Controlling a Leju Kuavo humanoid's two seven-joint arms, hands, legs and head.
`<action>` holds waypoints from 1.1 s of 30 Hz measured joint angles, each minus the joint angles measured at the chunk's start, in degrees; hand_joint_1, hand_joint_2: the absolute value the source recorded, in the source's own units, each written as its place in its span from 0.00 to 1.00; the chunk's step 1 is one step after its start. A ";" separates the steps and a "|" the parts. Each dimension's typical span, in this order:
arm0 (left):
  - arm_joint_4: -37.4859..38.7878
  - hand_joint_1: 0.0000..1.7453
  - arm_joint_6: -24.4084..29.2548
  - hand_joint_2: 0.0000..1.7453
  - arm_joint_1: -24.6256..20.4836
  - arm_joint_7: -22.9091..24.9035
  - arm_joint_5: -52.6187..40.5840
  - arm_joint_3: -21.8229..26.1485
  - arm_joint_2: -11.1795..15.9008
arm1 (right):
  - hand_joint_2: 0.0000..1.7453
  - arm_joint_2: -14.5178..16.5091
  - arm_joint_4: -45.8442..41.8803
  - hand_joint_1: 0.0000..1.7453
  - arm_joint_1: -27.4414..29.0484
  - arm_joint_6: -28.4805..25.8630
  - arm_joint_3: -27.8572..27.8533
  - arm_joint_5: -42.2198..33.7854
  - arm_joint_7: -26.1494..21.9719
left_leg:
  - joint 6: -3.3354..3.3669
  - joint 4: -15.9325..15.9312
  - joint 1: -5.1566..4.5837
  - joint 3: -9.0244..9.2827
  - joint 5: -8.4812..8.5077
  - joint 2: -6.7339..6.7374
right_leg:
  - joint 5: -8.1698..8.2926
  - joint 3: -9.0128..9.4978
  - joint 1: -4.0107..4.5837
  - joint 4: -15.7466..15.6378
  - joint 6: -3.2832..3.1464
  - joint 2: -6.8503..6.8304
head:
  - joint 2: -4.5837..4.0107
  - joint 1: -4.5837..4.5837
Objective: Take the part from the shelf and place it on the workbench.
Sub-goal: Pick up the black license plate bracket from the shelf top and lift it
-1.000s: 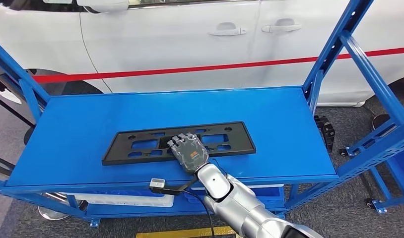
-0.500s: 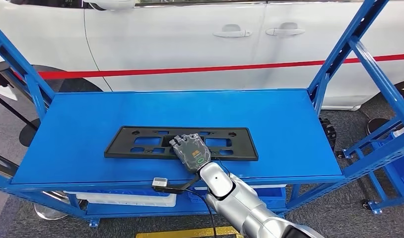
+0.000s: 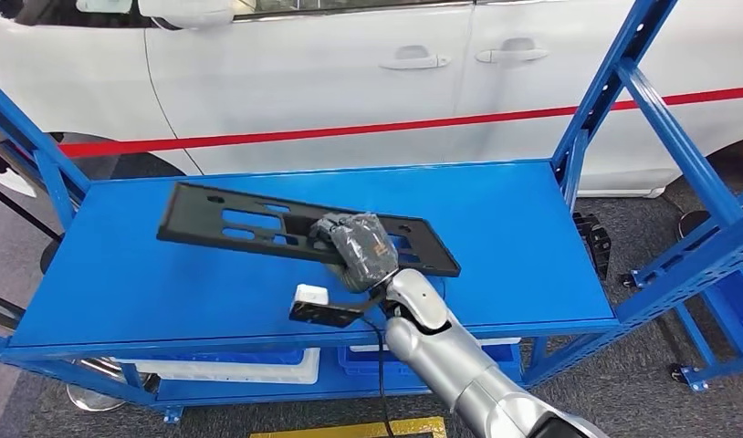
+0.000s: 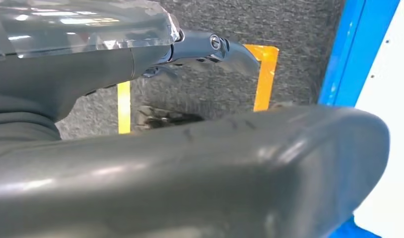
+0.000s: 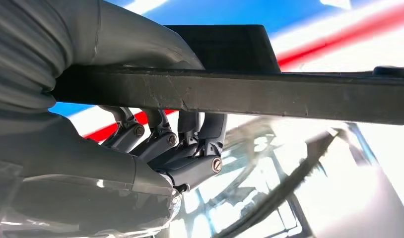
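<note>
Above blue shelf (image 3: 149, 265), right hand (image 3: 357, 245) gripping tilted black part (image 3: 222, 219), fingertips hidden.

Silver right arm (image 3: 459, 370), black cable; dark grey right hand (image 3: 359, 245), screw-jointed fingers (image 5: 190, 148).

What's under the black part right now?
The black part is lifted and tilted above the blue shelf top, gripped by the right hand. The right wrist view shows fingers curled beneath its edge. The shelf surface directly under it is bare.
</note>
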 joint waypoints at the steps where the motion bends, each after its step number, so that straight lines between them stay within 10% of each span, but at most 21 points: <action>1: 0.00 0.00 -0.27 0.00 0.04 -0.33 0.14 0.21 0.01 | 1.00 -0.55 -2.87 0.99 0.56 1.90 -0.62 -5.39 -2.52 | -0.15 3.19 0.05 -1.37 -1.15 0.00 | 0.00 0.00 0.03 0.02 -0.03 0.02 | 0.00 0.01; 3: 0.00 0.00 -1.01 0.00 0.10 -1.21 0.28 0.61 0.03 | 1.00 -1.88 -8.83 0.99 2.14 6.38 -1.88 -15.37 -6.44 | -0.31 3.99 0.08 -1.49 -0.39 0.01 | -0.02 0.01 0.00 0.14 -0.01 0.04 | 0.00 0.01; 7: 0.00 0.00 -1.90 0.00 0.09 -3.09 -0.20 0.91 0.16 | 1.00 -4.90 -20.92 0.99 5.87 17.01 -5.05 -34.02 -12.01 | 0.29 -9.34 -0.04 5.16 5.13 -0.03 | -0.24 -0.30 0.08 0.83 0.81 0.01 | 0.00 0.04; 12: 0.00 0.00 -2.04 0.00 0.29 -4.64 -0.55 1.23 0.18 | 1.00 -7.91 -35.69 0.99 10.04 32.23 -8.28 -52.26 -14.96 | 2.31 -11.32 -0.25 5.41 5.82 -0.17 | -0.97 -1.35 -0.02 2.00 2.43 -0.12 | 0.00 0.12; 17: 0.00 0.00 -2.16 0.00 0.19 -5.50 -0.95 1.62 0.22 | 1.00 -10.02 -46.60 0.99 12.96 45.42 -9.64 -63.69 -13.88 | 3.16 -11.50 -0.18 5.46 5.98 -0.05 | -7.59 -8.30 -0.19 16.61 3.05 -0.22 | 0.00 0.13; 22: 0.00 0.00 -2.74 0.00 0.01 -4.76 -1.69 1.71 0.22 | 1.00 -12.21 -52.18 0.99 13.82 52.68 -9.48 -68.54 -12.46 | 2.52 -10.67 -0.40 5.30 5.47 -0.23 | -0.42 -2.61 -0.26 4.09 2.50 -0.20 | -0.01 0.13; 27: 0.00 0.00 -3.91 0.00 -0.25 -2.64 -1.51 1.75 0.27 | 1.00 -13.65 -53.57 0.99 13.41 54.31 -8.67 -69.89 -11.31 | 0.76 -10.30 -0.44 4.85 4.80 -0.19 | 0.23 -1.85 -0.10 1.25 1.03 -0.11 | 0.00 0.07; 33: 0.00 0.00 -4.73 0.00 -0.25 -1.20 -0.94 2.16 0.32 | 1.00 -14.78 -53.77 0.99 12.59 54.29 -7.39 -70.66 -10.47 | 0.38 5.18 -0.46 -1.47 -2.95 -0.13 | 0.77 -2.12 0.43 0.87 -0.21 -0.51 | 0.00 0.04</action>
